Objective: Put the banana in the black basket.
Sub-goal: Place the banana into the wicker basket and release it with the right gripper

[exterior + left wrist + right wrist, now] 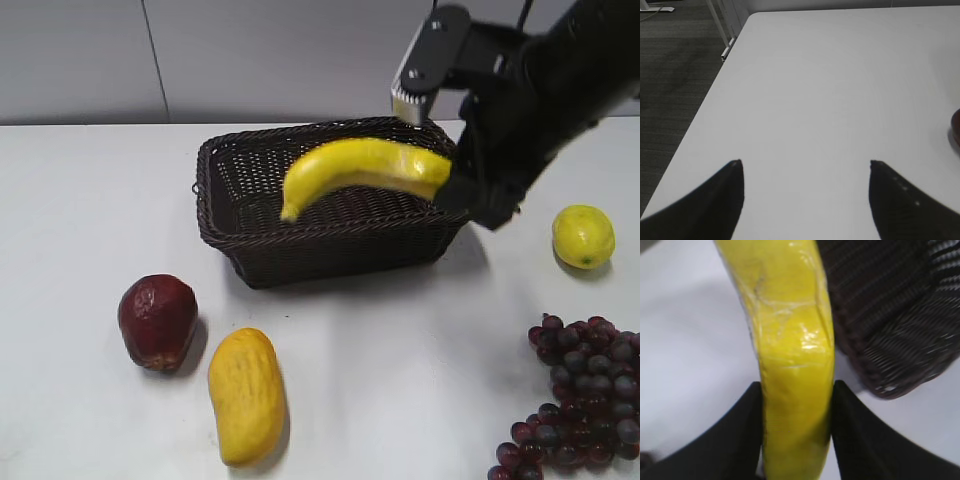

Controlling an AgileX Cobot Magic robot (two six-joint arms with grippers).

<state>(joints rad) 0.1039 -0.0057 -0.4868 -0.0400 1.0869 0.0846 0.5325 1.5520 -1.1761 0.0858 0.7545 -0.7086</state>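
Over the dark woven wicker basket (330, 215), the right tool (797, 432) is pinching the glossy curved yellow banana (360, 168) by one end; it's sticking out sideways, so releasing now risks it tipping over the rim. The left tool (805, 200) is idling spread over the white worktop (830, 90).

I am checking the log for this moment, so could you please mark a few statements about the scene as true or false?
1. The right tool is shut on the banana. True.
2. The banana lies on the floor of the black basket. False: it is held in the air over the basket's near side.
3. The left tool holds the lemon. False: it is open with only bare table between its fingers; the lemon sits on the table right of the basket.
4. The mango lies on the table in front of the basket. True.
5. The grapes are inside the basket. False: the grapes lie on the table at the near right.
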